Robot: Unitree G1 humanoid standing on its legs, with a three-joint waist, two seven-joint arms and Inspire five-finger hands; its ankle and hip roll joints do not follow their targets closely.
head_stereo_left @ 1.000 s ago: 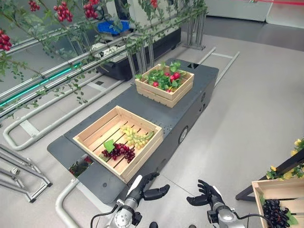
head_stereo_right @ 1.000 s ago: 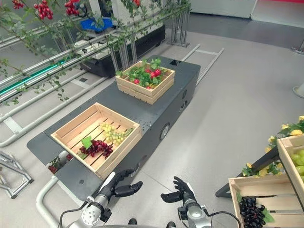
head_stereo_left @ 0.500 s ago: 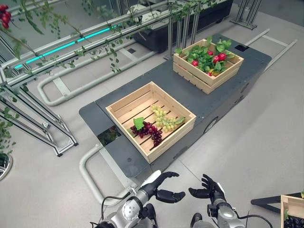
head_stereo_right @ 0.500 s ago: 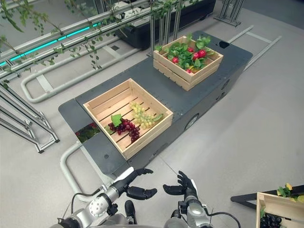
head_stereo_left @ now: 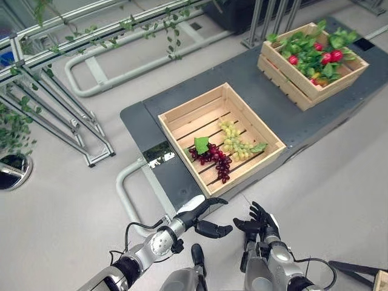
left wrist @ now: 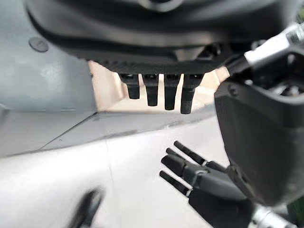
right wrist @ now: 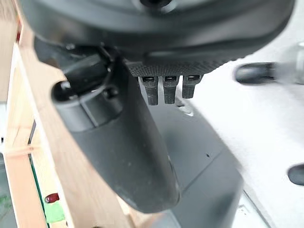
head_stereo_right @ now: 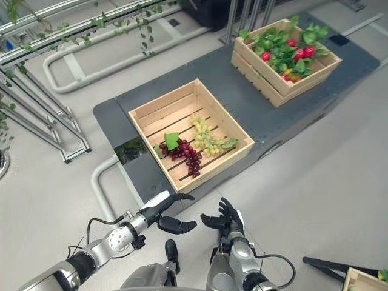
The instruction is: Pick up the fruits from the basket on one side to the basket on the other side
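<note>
Grapes lie in the nearer wooden crate (head_stereo_left: 182, 115) on a dark grey platform (head_stereo_left: 145, 118), seen from the left eye view: a dark red bunch (head_stereo_left: 213, 161) with a green leaf (head_stereo_left: 201, 144) at its top, and beside it a pale green bunch (head_stereo_left: 233, 143) that reaches toward the crate's right wall. Both bunches rest on the slatted floor in the half of the crate closer to the robot. A second wooden crate (head_stereo_left: 285, 74) stands at the far right end of the platform, well apart from the first, heaped with green leaves and small red fruits (head_stereo_left: 314, 53). Below the platform's near edge, the left hand (head_stereo_left: 195, 213) and the right hand (head_stereo_left: 260, 222) hover over the floor, palms turned toward each other, fingers relaxed and spread, holding nothing. The right eye view shows the same layout, with a bent grey tube rail (head_stereo_right: 102, 185) at the platform's near left corner and metal racks (head_stereo_right: 42, 124) off to the left. In the left wrist view the left hand's fingers (left wrist: 156, 90) hang straight with nothing between them, the pale crate wall beyond them and the right hand's spread fingers lower down. In the right wrist view the right hand's fingers (right wrist: 165, 90) are likewise loose and empty, with a wooden crate edge (right wrist: 42, 118) alongside the thumb.
</note>
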